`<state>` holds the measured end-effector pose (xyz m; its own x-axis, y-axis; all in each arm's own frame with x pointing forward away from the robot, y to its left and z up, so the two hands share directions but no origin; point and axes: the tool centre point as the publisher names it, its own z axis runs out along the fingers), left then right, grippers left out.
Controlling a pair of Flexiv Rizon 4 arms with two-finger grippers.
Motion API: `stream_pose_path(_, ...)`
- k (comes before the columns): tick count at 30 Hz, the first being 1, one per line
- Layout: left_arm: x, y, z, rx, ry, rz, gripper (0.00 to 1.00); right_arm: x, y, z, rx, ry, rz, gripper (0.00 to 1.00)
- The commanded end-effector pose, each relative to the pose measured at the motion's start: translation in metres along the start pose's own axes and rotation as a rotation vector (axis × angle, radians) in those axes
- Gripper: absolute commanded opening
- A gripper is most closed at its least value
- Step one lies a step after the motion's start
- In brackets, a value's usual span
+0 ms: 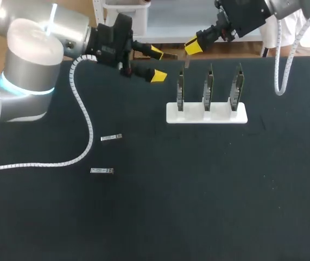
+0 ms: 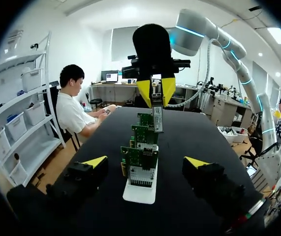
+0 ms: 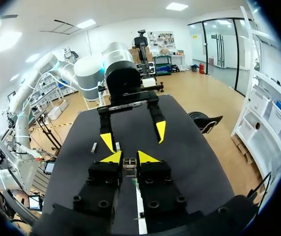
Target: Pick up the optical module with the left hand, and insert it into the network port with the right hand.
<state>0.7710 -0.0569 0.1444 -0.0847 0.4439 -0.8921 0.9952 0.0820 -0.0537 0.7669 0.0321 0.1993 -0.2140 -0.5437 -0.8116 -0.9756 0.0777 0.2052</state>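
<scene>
Right gripper (image 3: 128,157) is clamped on the optical module (image 2: 157,117) and holds it upright just above the row of three circuit boards (image 1: 209,87), which stand in the white holder (image 1: 206,115) on the black table (image 1: 198,190). Whether the module's tip touches a board cannot be told. Left gripper (image 1: 156,64) hangs off the holder's end, fingers wide apart with nothing between them, and two more modules (image 1: 111,137) lie flat on the table, well apart from the holder.
</scene>
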Motion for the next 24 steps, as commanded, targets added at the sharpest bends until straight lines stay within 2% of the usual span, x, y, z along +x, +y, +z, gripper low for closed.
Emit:
stream_pose_path(1,-0.001,-0.001,0.01,0.011,0.034,0.01,1.0,-0.001,-0.002,0.001,-0.005,0.001,0.0,0.0)
stream_pose_path(10,0.001,0.002,0.026,0.045,0.143,0.047,1.0,0.0,-0.002,0.0,-0.007,-0.005,0.0,0.0)
stream_pose_path(20,0.02,0.0,0.017,0.009,0.191,-0.002,1.0,0.003,-0.003,-0.003,-0.001,-0.011,0.013,0.0)
stream_pose_path(24,0.02,-0.002,0.017,0.016,0.194,0.003,1.0,0.004,-0.004,-0.002,-0.004,-0.01,0.013,0.0)
